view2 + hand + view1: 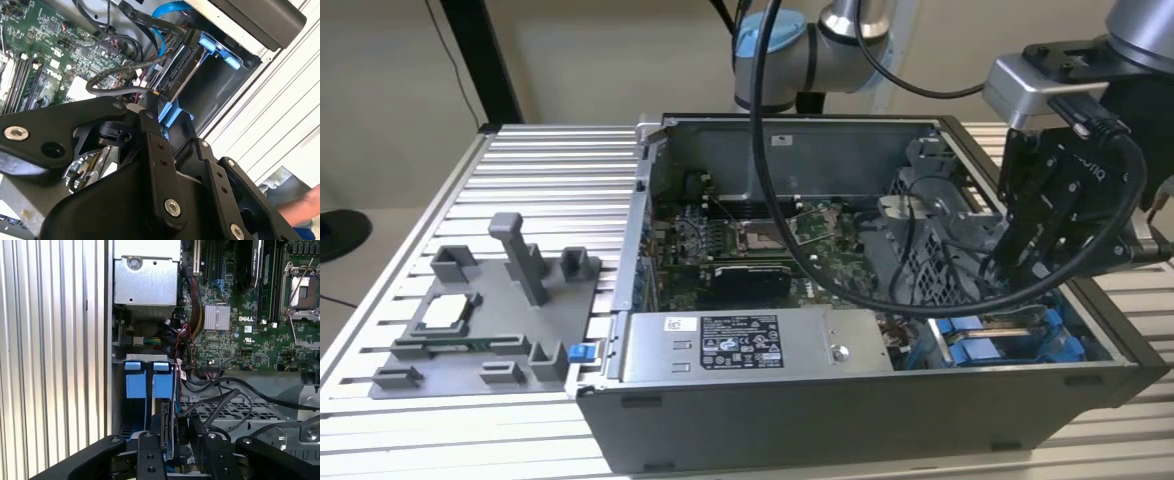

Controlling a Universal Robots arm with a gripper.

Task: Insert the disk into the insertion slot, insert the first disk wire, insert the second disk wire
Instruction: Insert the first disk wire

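One disk on edge in the one insertion slot, long axis running from the one gripper toward two blue tabs, gripper seemingly clamped on its near end, slot at the exterior view's right corner of one open computer case

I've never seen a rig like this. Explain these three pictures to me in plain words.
The machine is a robot arm ending in a black gripper. The exterior view looks from off the arm at an open computer case on a slatted metal table. A grey plastic fixture lies beside the case, on that view's left. The two wrist views come from cameras riding on the arm, and they look into the case past the gripper. The gripper reaches into the case's corner, at the slot, where the disk stands on edge in its blue carrier. Whether the gripper holds the disk, I cannot tell.
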